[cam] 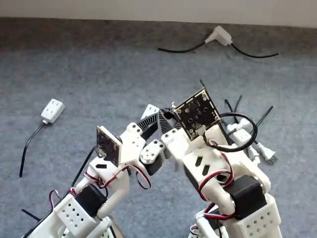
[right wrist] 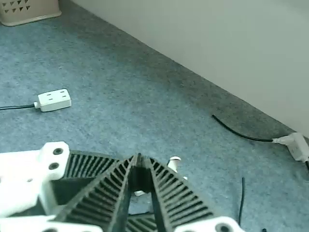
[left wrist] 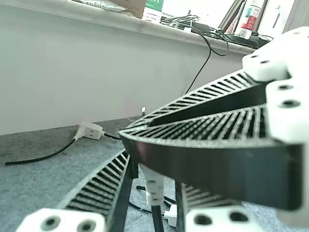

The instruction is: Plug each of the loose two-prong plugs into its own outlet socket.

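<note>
One white plug just beside right jaws' closed tips.

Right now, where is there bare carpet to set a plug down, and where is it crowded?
Bare carpet lies between the outlet block and the angled plug. Crowded: the tangle of cords and plugs at the right of the high view.

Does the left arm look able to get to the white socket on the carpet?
Probably yes: the socket lies on open carpet on the left arm's side, with nothing between them.
</note>
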`<state>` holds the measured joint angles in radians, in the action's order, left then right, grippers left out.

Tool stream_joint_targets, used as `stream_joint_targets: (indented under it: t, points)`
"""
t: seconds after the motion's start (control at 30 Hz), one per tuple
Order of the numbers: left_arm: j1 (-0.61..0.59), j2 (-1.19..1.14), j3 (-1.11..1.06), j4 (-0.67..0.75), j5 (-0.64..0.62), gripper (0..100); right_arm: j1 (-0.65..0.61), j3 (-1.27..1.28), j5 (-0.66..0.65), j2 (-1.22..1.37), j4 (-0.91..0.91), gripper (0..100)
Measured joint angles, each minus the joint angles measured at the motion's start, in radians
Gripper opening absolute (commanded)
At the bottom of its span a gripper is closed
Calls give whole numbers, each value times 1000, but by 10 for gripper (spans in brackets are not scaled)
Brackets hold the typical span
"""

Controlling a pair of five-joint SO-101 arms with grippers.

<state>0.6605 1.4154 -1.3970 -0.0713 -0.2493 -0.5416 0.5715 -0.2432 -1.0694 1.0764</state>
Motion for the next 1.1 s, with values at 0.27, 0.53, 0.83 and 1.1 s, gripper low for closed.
stream_joint_targets:
  t: [0.27,0.53,0.83,1.1]
  points:
    - [5,-2,-5,-2,-2,6,150,78,-137,-11,-172,6]
    - [5,-3,-8,-3,0,6,275,239,-183,-11,-334,6]
    - [-5,14,-2,2,-2,6,339,302,-187,-3,-373,6]
    - [2,8,-21,2,0,6,417,218,-210,5,-391,6]
